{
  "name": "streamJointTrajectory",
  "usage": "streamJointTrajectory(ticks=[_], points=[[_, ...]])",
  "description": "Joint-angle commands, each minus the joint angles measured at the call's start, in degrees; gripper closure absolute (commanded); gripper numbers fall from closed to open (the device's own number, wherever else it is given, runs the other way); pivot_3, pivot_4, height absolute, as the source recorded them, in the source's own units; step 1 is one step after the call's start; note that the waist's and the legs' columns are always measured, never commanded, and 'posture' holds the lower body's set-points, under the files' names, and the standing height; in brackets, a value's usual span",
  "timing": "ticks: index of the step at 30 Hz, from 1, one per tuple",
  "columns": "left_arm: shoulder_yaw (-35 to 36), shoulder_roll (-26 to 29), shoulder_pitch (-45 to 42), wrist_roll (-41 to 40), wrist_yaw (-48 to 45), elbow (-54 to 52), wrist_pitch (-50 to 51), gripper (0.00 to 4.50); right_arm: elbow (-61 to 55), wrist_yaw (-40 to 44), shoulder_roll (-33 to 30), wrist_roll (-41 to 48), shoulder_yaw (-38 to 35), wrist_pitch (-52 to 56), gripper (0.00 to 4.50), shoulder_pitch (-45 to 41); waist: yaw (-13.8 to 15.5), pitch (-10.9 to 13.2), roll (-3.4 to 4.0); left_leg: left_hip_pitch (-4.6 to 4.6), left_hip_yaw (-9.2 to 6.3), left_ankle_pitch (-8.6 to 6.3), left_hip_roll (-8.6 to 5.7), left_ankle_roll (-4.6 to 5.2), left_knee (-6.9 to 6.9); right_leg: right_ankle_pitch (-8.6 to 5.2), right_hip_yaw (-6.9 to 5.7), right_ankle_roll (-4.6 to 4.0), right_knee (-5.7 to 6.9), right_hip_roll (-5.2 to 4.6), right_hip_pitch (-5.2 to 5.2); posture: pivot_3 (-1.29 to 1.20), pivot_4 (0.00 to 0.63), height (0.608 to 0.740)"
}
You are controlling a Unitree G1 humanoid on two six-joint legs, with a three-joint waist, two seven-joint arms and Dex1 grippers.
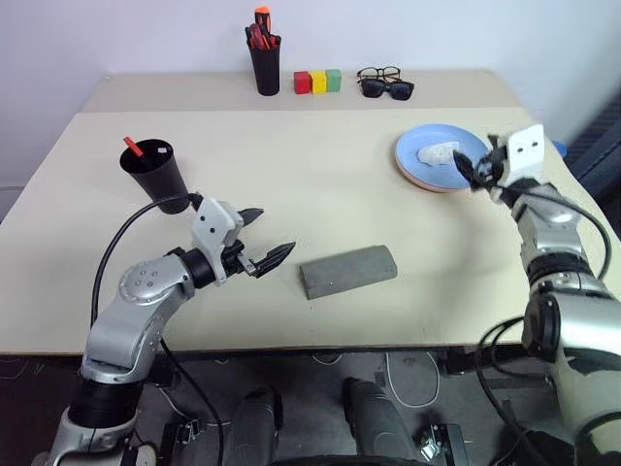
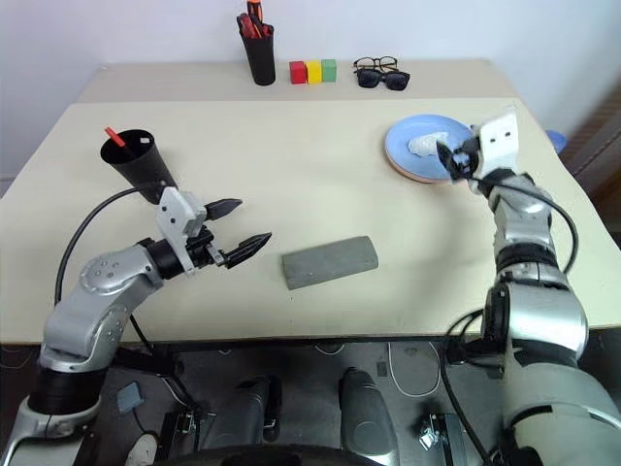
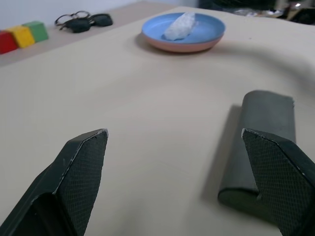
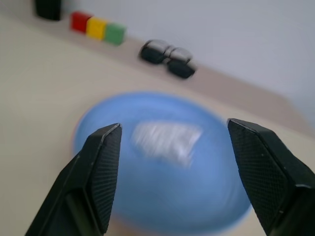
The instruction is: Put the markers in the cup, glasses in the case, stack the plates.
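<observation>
Cup sits far left on the table with a red-capped marker poking out, and next over is the left gripper, jaws spread wide and empty, pointing at the grey case, which lies shut just to its right with its long axis running roughly left-right, so that arm looks nearest to it. Over on the right the blue plate sits on the pink one, something whitish and crumpled on top, and the right gripper hovers at its near rim, jaws also apart with nothing in them. Wire glasses are way back by the sunglasses, touching or overlapping, hard to tell, and the case's inside is hidden.
</observation>
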Motion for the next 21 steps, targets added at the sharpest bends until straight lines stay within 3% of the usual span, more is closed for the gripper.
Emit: streamJointTrajectory(ticks=[1,6,10,15,21], points=[[2.9,1.1,0.8,-1.4,-2.1,1.5,-2.7,0.00,-20.0,8.1,-4.2,7.2,-3.2,5.4,1.04,10.4,0.1,0.0,0.01,0.02,0.01,0.00,0.00,0.00,0.03,0.00,0.01,0.00,0.01,0.00,0.00,0.00,0.150,0.740],[4.8,1.4,2.5,-4.2,-5.3,2.5,-4.7,0.00,-48.6,13.9,-9.8,18.5,-10.7,21.7,1.04,33.7,0.9,0.0,0.03,0.00,0.01,-0.02,0.01,0.02,0.02,-0.09,0.00,-0.12,0.02,-0.02,-0.01,0.00,0.150,0.740],[5.9,2.3,4.6,-5.1,-7.0,2.1,-5.5,0.00,-59.5,15.8,-11.6,24.3,-17.8,28.8,1.04,45.8,0.6,0.0,0.02,0.18,0.14,-0.02,0.04,0.02,0.08,-0.15,0.07,-0.23,0.01,-0.01,0.10,0.00,0.150,0.740],[8.1,4.1,7.5,-6.2,-7.6,0.8,-5.3,0.00,-65.6,16.7,-12.0,28.1,-23.8,34.0,1.04,53.1,0.4,0.0,-0.01,0.34,0.24,-0.03,0.06,0.00,0.18,-0.13,0.18,-0.28,0.00,-0.02,0.21,0.00,0.150,0.740],[9.5,3.7,11.1,-5.2,-6.2,-0.4,-7.1,0.00,-65.9,16.0,-11.6,27.5,-25.0,35.1,1.04,54.0,0.5,0.0,-0.02,0.33,0.24,-0.04,0.08,-0.01,0.14,-0.13,0.17,-0.31,-0.06,-0.03,0.19,0.00,0.150,0.740]])
